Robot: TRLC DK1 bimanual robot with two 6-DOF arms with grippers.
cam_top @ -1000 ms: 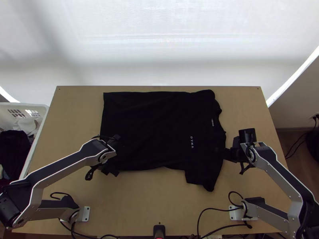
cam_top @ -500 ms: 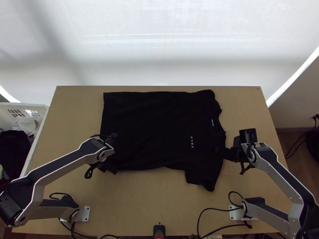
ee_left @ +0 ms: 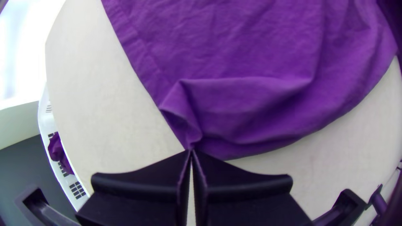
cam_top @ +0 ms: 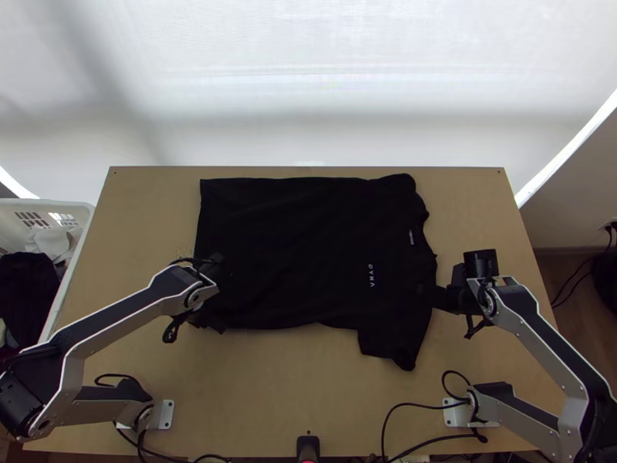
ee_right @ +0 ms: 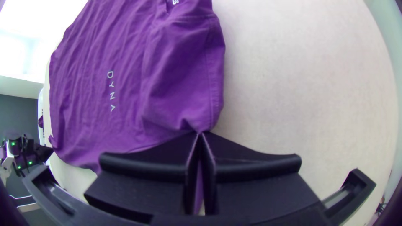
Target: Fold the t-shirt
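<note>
- The left gripper [cam_top: 216,326] is sitting at about eight o'clock on the shirt; its fingers are meeting at the tips and pinching the near corner at the hem end; in the left wrist view a loose fold is running up to the tips.
- The right gripper [cam_top: 441,299] is sitting between three and four o'clock; its tips are closing together on the shirt's edge, between the neckline and the near sleeve; the cloth is puckering there in the right wrist view.
- The t-shirt [cam_top: 308,247] is lying mostly spread across the middle of the table [cam_top: 308,386]; its hem is facing nine o'clock, its neckline three o'clock.
- The near sleeve [cam_top: 393,339] is pointing towards five o'clock; small pale lettering [cam_top: 371,275] is showing on the chest.
- The basket [cam_top: 81,208] is standing just beside the table at nine o'clock; it is holding dark clothing [cam_top: 29,285] and a paler cloth [cam_top: 50,243].
- A small black device [cam_top: 308,446] is resting by the table's edge at six o'clock; a black cable [cam_top: 401,406] is curving from near it towards five o'clock.
- A white backdrop [cam_top: 308,77] is hanging beyond the table at twelve o'clock.
</note>
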